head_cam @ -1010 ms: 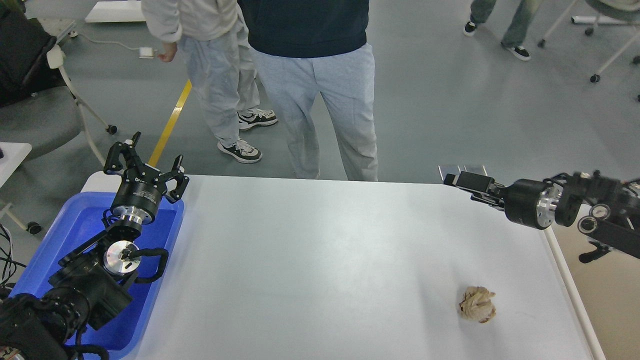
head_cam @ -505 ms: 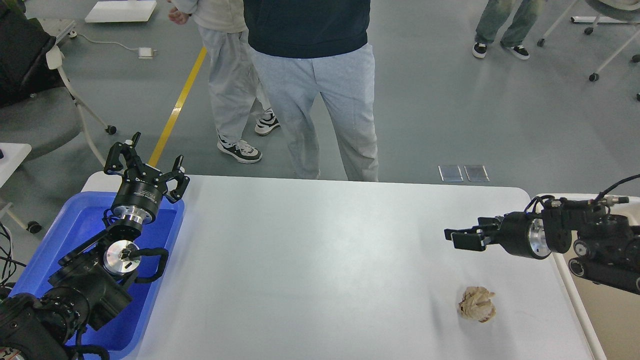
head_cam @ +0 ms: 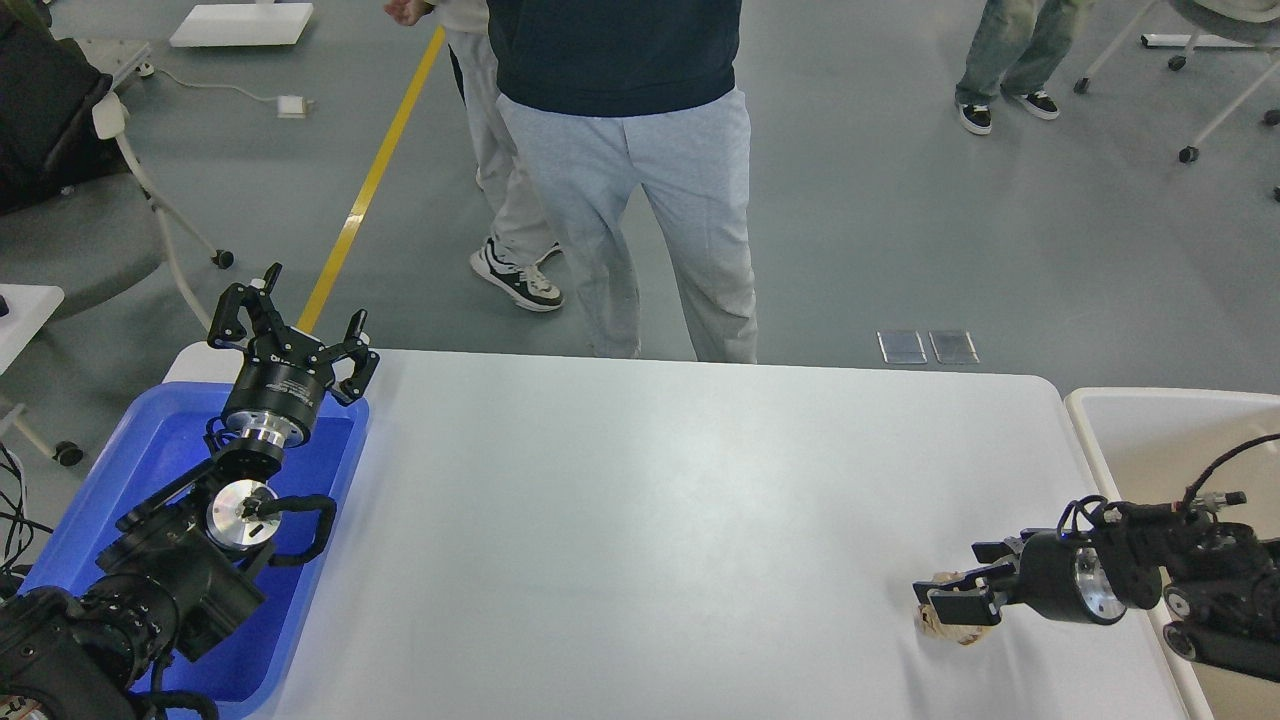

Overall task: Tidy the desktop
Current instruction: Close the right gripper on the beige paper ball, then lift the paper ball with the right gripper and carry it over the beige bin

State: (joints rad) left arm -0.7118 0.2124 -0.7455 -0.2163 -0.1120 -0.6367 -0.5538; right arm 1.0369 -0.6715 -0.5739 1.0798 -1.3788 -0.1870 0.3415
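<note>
The white desktop (head_cam: 640, 520) fills the middle of the head view. A crumpled beige paper ball (head_cam: 940, 625) lies on it near the front right. My right gripper (head_cam: 955, 590) comes in from the right, open, its fingers low around the ball and hiding most of it. I cannot tell whether they touch it. My left gripper (head_cam: 290, 330) is open and empty, held up above the far end of the blue tray (head_cam: 150, 450) at the left edge.
A beige bin (head_cam: 1150, 440) stands off the desktop's right edge. People's legs (head_cam: 640, 200) stand just beyond the far edge. A chair (head_cam: 80, 200) is at the far left.
My right gripper has come down and toward me from above the desktop's far right corner to the paper ball. The left arm has not moved. A person behind has walked right.
</note>
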